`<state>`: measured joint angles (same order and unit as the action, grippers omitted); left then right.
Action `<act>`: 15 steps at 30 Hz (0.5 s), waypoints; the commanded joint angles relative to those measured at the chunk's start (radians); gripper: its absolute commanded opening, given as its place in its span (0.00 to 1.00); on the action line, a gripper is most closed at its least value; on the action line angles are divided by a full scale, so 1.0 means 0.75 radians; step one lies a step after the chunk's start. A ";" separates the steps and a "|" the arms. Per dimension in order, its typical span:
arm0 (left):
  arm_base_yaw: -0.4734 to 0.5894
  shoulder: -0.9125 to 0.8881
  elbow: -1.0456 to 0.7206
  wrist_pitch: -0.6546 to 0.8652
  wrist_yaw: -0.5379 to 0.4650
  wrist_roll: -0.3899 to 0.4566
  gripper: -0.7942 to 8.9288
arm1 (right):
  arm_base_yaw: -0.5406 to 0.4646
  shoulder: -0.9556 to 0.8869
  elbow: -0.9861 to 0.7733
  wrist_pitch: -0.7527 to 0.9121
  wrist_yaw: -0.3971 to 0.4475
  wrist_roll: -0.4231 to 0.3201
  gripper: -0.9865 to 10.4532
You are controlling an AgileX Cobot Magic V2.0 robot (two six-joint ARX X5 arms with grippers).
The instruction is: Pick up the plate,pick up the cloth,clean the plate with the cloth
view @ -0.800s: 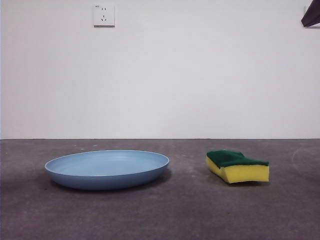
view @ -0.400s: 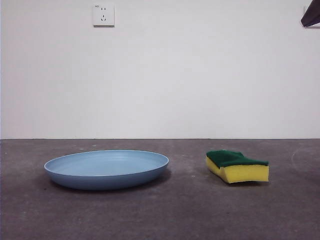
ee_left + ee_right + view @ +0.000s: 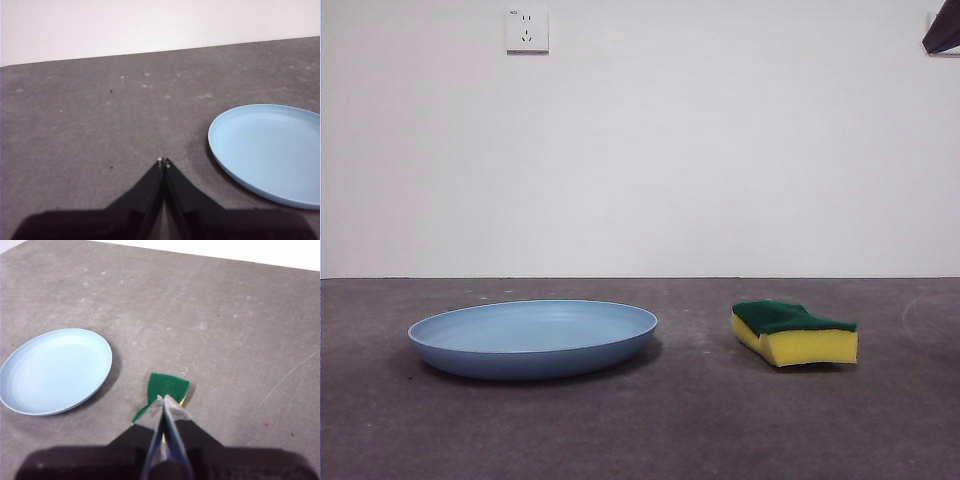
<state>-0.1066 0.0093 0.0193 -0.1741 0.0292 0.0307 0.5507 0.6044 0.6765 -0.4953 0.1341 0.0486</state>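
Plate first: the wide, round, light-blue plate (image 3: 533, 338) lies flat on the rough grey table (image 3: 670, 420). Near the plate, but not touching it, sits the small sponge with thick yellow foam and a dark green top (image 3: 795, 332). It lies flat on the table too. High above the plate, a white wall socket (image 3: 527, 29) is on the white wall. The left gripper (image 3: 163, 162) hangs over bare table beside the plate, its two black jaws pressed together. The right gripper (image 3: 161, 399) hangs above the sponge, away from the plate, jaws together too and holding nothing.
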 commanded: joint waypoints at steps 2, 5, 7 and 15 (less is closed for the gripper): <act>0.009 -0.010 -0.021 -0.005 -0.004 -0.026 0.08 | 0.000 -0.004 -0.008 0.009 0.004 0.007 0.09; 0.011 -0.010 -0.021 -0.009 -0.001 -0.051 0.08 | 0.000 -0.004 -0.008 0.009 0.004 0.007 0.09; 0.011 -0.010 -0.021 -0.009 0.001 -0.050 0.08 | 0.000 -0.004 -0.008 0.009 0.004 0.007 0.09; 0.011 -0.010 -0.021 -0.009 -0.002 -0.050 0.08 | 0.000 -0.004 -0.008 0.009 0.004 0.007 0.09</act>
<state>-0.1017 0.0051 0.0174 -0.1818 0.0292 -0.0006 0.5507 0.6044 0.6762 -0.4953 0.1341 0.0486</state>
